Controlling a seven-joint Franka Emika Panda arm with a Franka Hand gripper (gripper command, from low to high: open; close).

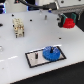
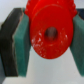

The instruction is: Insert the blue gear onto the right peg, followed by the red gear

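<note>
The blue gear (image 1: 50,52) lies flat on the grey black-rimmed plate (image 1: 36,59), toward the exterior view's right end of it; the right peg runs through it. A short dark pin (image 1: 38,54) stands beside it. My gripper (image 1: 68,21) is at the back right of the exterior view, above the table, shut on the red gear (image 1: 68,23). In the wrist view the red gear (image 2: 50,34) sits with its hub hole facing the camera, clamped between the teal pads (image 2: 21,45).
A small beige block with dark marks (image 1: 18,28) stands at the exterior view's left. A dark upright pin (image 1: 44,19) stands at the back of the white table (image 1: 15,55). Dark background lies beyond the table's near edge.
</note>
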